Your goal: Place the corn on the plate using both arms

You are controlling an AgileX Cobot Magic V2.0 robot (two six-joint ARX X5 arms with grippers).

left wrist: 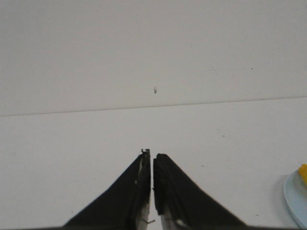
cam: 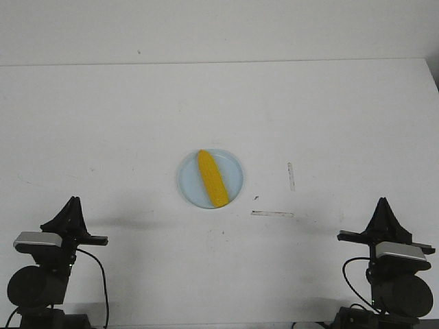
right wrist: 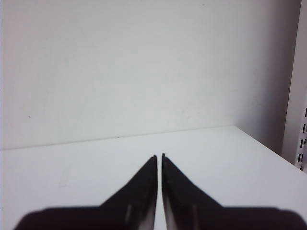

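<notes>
The yellow corn [cam: 212,178] lies on the pale blue plate [cam: 234,166] at the middle of the white table, its tapered tip pointing away from me. A sliver of the plate [left wrist: 297,201] and corn [left wrist: 303,171] shows at the edge of the left wrist view. My left gripper [cam: 73,203] is shut and empty at the near left, far from the plate; in its wrist view [left wrist: 151,154] the jaws are together. My right gripper [cam: 381,202] is shut and empty at the near right; its wrist view [right wrist: 159,155] shows only table and wall.
Two strips of clear tape [cam: 272,213] [cam: 291,176] lie flat on the table right of the plate. The table's right edge [right wrist: 268,148] and a white rack [right wrist: 301,120] show in the right wrist view. A white wall stands behind the table.
</notes>
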